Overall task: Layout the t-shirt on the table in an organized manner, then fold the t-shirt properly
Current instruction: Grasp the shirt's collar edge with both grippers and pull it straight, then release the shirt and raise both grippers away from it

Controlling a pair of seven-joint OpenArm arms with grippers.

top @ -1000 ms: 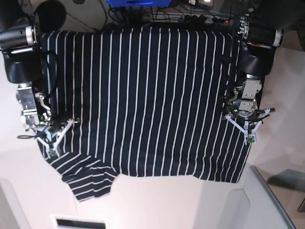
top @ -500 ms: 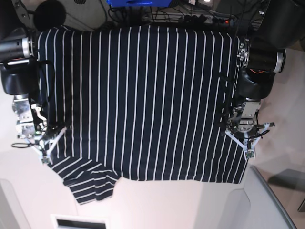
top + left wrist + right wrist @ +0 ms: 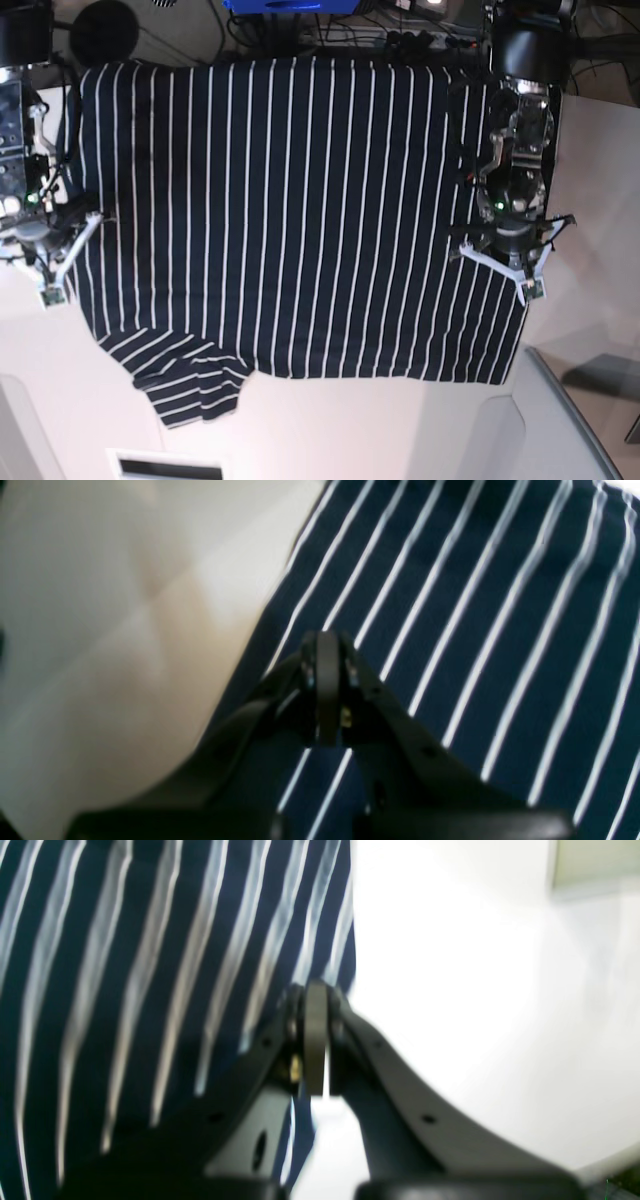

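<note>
Base view: striped t-shirt (image 3: 290, 210) flat across the table (image 3: 330, 430), left gripper (image 3: 527, 290) and right gripper (image 3: 48, 296) both closed, empty, at its side edges.

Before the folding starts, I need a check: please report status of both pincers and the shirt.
Left pincer shut, right pincer shut, each at one side edge of the dark white-striped cloth t-shirt. Shirt spread on off-white table, one sleeve rumpled. No obstruction seen.
</note>
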